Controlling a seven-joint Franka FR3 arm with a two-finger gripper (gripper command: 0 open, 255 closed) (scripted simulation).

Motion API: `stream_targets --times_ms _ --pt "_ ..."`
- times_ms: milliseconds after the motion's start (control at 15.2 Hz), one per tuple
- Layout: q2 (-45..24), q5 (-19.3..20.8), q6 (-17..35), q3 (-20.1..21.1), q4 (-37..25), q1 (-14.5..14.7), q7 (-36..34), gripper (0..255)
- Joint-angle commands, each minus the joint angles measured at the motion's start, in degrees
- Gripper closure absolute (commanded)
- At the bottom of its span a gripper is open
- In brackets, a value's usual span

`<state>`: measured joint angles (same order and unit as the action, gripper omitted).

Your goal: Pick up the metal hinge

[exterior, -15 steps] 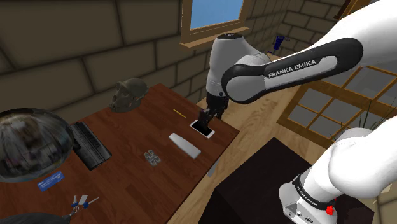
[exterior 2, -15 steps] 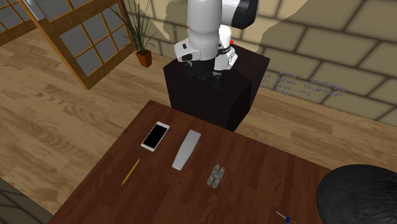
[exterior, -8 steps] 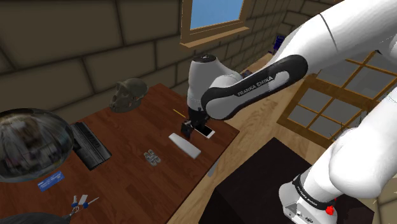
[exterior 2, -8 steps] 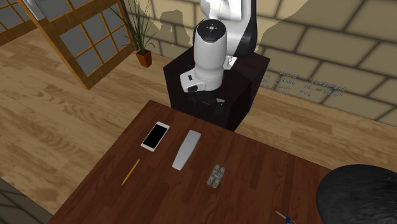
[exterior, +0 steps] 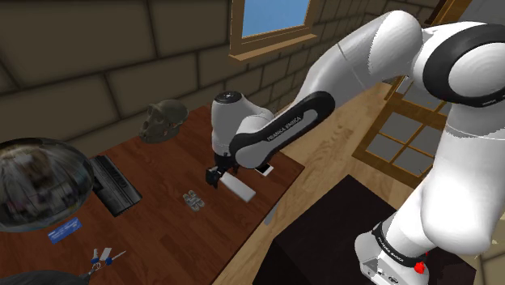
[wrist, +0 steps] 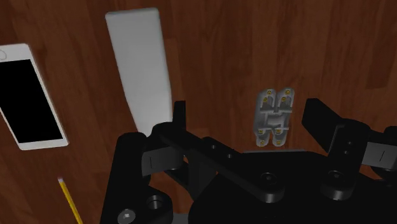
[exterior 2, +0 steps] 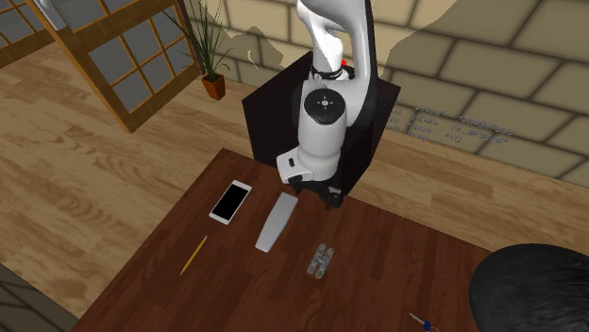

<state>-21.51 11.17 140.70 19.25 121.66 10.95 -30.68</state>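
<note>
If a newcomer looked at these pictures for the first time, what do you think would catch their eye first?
The big white arm sweeping out over the dark wooden table draws the eye first. Next comes its black gripper, open and hanging over the table close to the small grey hinge. The hinge lies flat beside a long white slab, with a phone beyond that.
</note>
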Motion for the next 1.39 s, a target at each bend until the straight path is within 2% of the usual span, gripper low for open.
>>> stream_targets --times_ms 0,330,726,1320 --pt "-5.0 2.2 1.3 -1.0 -3.7 1.8 -2.1 0" --pt "-16.1 5.1 1.9 -3.3 -14.4 6.0 -5.0 0" --pt "-29.1 6.5 0.4 -5.3 -29.6 10.4 -6.4 0" --pt "-34.2 7.2 2.9 -6.4 -32.2 11.2 -6.7 0"
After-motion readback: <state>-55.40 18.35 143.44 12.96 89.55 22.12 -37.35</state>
